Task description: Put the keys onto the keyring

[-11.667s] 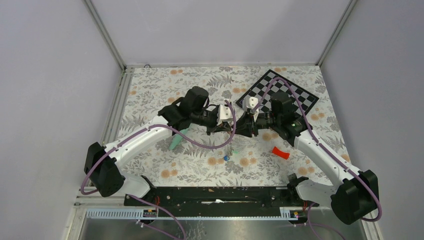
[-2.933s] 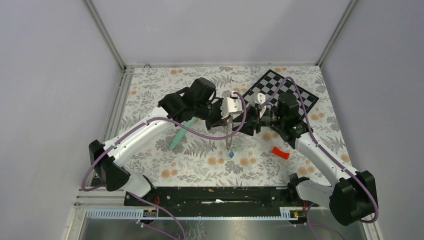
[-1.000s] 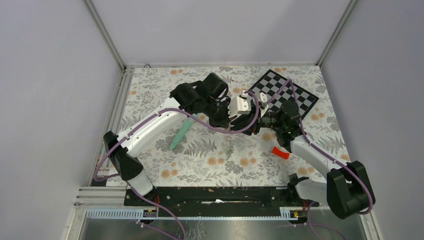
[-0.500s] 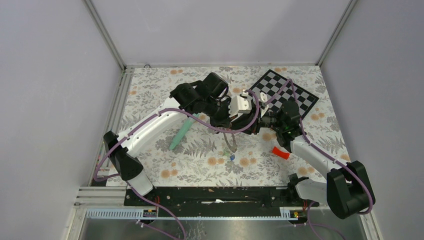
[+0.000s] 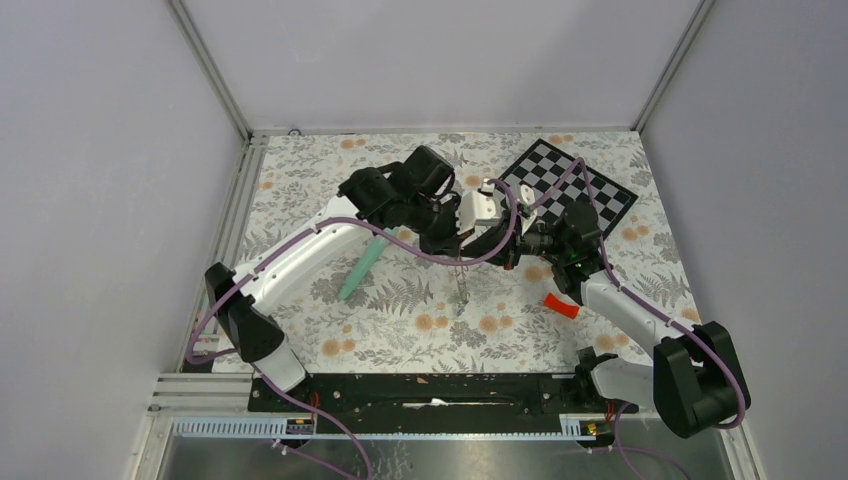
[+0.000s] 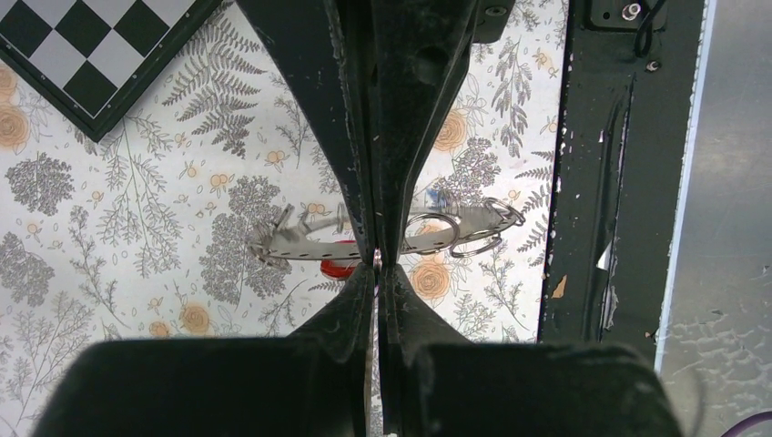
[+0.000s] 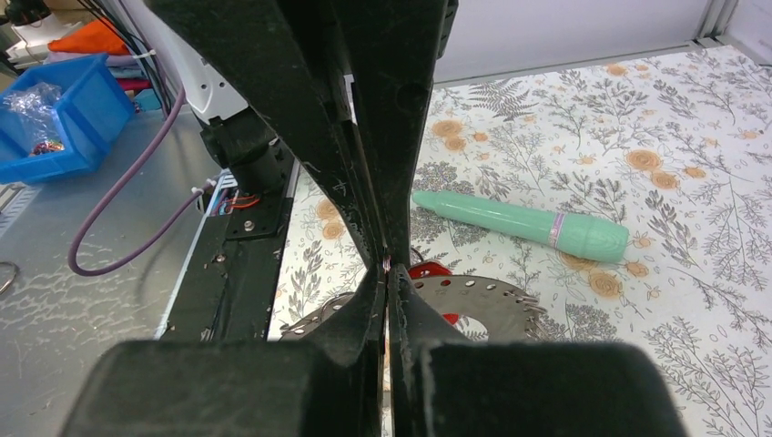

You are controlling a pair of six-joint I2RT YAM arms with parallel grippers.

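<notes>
My two grippers meet tip to tip above the middle of the table. The left gripper is shut on a thin glint of metal at the top of the keyring. The right gripper is shut on that same spot from the opposite side. The keyring, a flat grey perforated ring, hangs just below the tips. A red key tag shows behind it. Small wire rings cluster at one end, with a bit of blue beside them.
A mint-green tube lies left of the grippers. A curved red plastic piece lies on the right. A chessboard sits at the back right. The black base rail runs along the near edge. A blue bin stands off the table.
The right gripper's jaws have closed at the left gripper's tips. The hanging keyring has swung slightly. Both arms have stayed about where they were.
</notes>
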